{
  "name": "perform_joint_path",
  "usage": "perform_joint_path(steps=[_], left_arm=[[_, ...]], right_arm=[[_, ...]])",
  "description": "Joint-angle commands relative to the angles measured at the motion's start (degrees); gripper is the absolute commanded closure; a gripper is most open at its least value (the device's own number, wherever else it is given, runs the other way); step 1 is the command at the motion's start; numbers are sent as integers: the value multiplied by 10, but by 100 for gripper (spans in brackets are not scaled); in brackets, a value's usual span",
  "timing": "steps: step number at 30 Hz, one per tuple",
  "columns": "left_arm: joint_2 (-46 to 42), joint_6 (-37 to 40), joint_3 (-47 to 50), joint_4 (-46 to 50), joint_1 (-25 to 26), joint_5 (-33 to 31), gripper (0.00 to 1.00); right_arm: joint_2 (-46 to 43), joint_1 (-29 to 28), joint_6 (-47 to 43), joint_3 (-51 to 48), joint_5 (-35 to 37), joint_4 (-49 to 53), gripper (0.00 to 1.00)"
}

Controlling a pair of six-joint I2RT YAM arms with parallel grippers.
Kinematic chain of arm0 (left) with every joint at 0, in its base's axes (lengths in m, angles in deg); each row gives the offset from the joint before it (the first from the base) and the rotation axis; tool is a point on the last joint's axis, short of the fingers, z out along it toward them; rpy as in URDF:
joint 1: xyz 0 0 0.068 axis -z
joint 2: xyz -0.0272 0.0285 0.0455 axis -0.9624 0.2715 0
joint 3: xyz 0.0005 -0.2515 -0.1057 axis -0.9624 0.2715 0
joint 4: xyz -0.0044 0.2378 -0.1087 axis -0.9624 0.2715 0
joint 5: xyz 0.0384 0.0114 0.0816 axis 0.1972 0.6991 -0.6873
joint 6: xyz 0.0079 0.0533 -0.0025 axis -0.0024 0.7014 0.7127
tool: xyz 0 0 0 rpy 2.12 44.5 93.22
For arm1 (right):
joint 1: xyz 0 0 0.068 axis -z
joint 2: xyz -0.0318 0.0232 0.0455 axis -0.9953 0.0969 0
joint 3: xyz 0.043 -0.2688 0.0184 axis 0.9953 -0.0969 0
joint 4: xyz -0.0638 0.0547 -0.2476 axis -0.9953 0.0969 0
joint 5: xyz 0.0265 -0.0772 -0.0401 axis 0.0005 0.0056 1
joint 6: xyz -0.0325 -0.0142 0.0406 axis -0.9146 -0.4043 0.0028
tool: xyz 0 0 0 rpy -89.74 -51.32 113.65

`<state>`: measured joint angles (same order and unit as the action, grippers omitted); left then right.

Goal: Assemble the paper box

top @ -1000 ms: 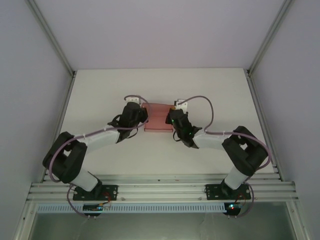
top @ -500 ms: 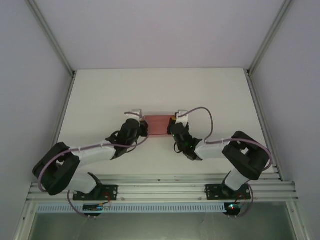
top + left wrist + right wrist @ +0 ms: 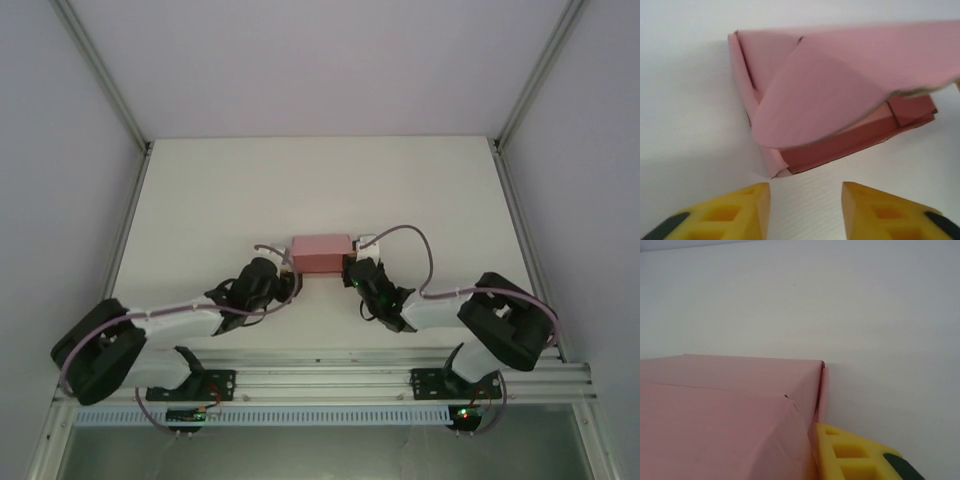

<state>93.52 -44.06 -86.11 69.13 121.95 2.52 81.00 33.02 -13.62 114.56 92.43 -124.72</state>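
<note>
Mid-worktop (image 3: 220, 190): paper box (image 3: 320, 254) lies between both grippers. Left gripper (image 3: 804, 194) open, empty, just short of box corner. Right gripper (image 3: 356, 268): one finger (image 3: 840, 447) against box side, open or closed can't tell. Likely risk: bowed lid looks untucked and may spring up; sideways push could skid light box.

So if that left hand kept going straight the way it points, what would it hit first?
Most likely the small pink card box, at its near corner. The open left hand points straight at it, with just bare white table between them.

Black-and-white arms (image 3: 180, 322), looping mauve cables (image 3: 410, 230), black bases (image 3: 192, 385) (jaws yellow, honeycombed)
</note>
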Motion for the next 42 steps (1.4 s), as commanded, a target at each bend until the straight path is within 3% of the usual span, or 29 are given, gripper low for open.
perform_joint_path(steps=[1,3,6,9,15,17,20,23,26,29,34,36,39,42], left_arm=[[-59,-18,-20,106,5,-26,39],[-98,-23,-33,159,6,-33,13],[-157,-29,-46,206,8,-16,2],[-207,-23,-70,253,8,6,0],[-244,-81,-151,351,1,-60,0],[-213,-106,-187,383,-25,-57,0],[-131,-127,-232,397,-100,37,0],[-38,-129,-261,374,-156,122,0],[48,-116,-280,325,-180,199,0],[126,-105,-299,298,-198,254,0],[222,-115,-281,201,-235,359,0],[247,-125,-270,159,-245,403,5],[268,-121,-265,139,-248,418,11],[274,-115,-256,118,-248,420,15]], right_arm=[[-32,-5,-6,-6,-4,55,76],[-47,-5,5,-6,-13,74,69],[-72,-4,4,-5,-40,120,47],[-121,-5,-18,-2,-60,169,24],[-271,-8,-90,5,-188,274,0],[-314,3,-86,8,-182,272,0],[-323,50,-74,56,-226,306,0],[-264,98,-25,146,-250,391,1],[-172,147,26,227,-260,483,1],[-94,182,51,243,-315,476,1],[-10,186,50,217,-398,406,10],[15,187,31,215,-413,410,16],[47,187,30,205,-405,418,32],[68,188,37,185,-394,406,35]])
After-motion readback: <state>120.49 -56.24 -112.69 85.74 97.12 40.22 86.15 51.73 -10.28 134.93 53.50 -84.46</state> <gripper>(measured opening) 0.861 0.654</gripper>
